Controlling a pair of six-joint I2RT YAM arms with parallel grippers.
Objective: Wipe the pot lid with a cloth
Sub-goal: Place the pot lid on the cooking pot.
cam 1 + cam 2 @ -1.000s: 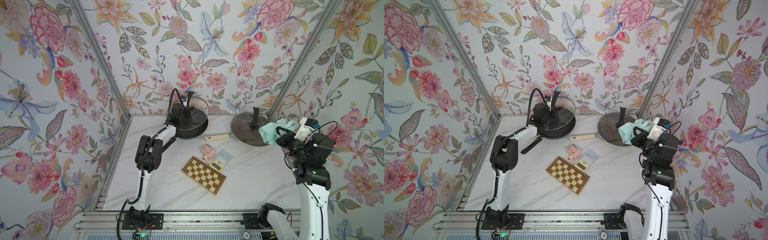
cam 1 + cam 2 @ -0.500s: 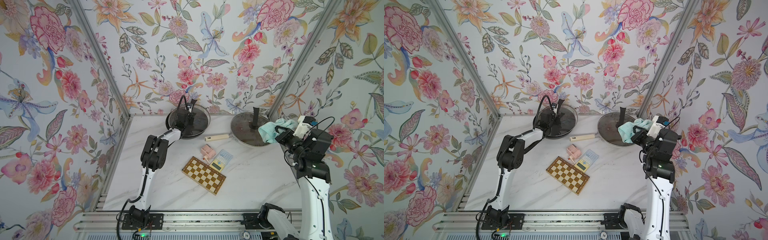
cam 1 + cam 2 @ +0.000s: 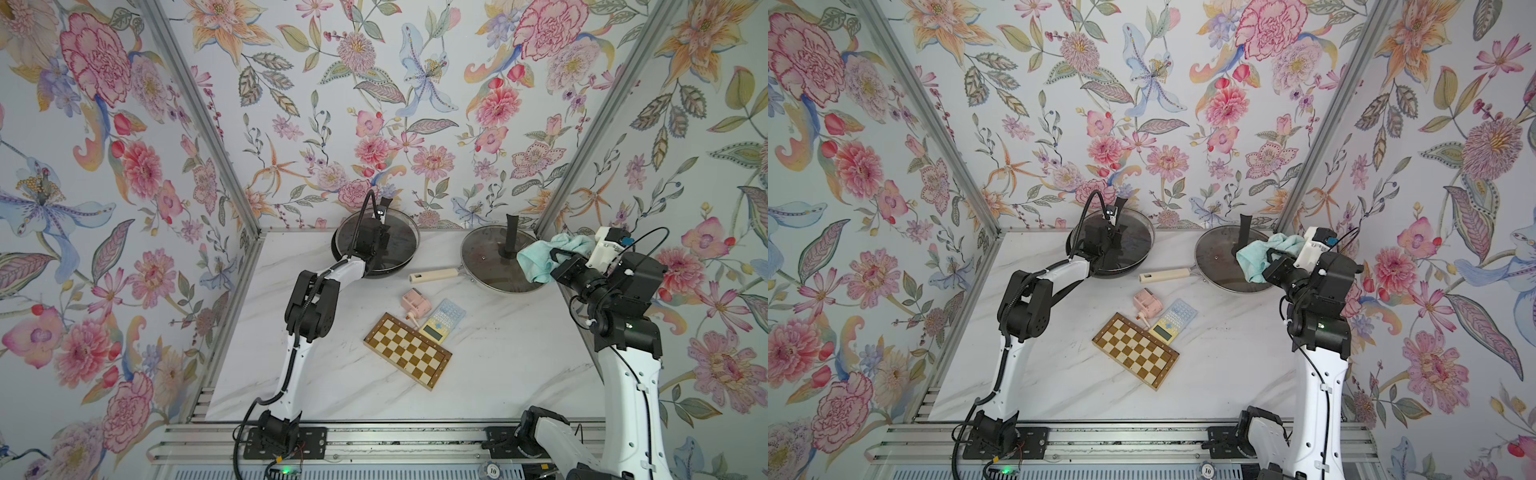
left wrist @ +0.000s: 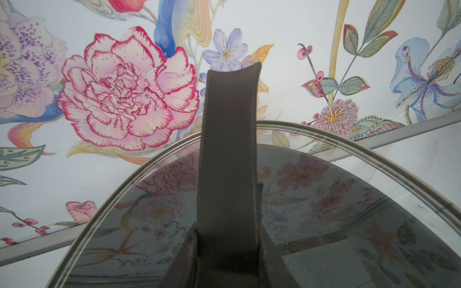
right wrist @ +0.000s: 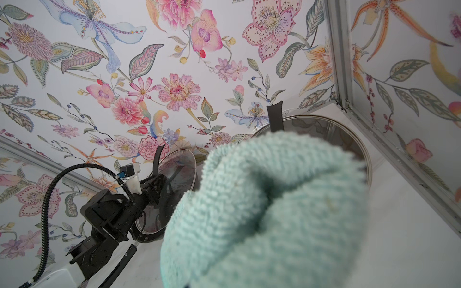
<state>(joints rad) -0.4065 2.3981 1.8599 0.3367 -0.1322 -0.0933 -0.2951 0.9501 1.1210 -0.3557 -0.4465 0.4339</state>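
While the left gripper (image 3: pixel 382 243) clamps the upright handle (image 4: pixel 229 149) of the glass pot lid (image 3: pixel 401 245) at twelve o'clock, the right gripper (image 3: pixel 552 262), closed on the cloth (image 3: pixel 536 262), hangs over a second lid (image 3: pixel 486 262) by its rim, with the held lid at its nine o'clock.

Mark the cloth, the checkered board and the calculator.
cloth (image 3: pixel 536 259): in a top view, on its hanging bunched end.
checkered board (image 3: pixel 407 351): in a top view, on the middle squares.
calculator (image 3: pixel 433 331): in a top view, on its display.

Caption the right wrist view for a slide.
Bunched mint-green cloth fills the foreground, hiding part of a glass lid behind it.
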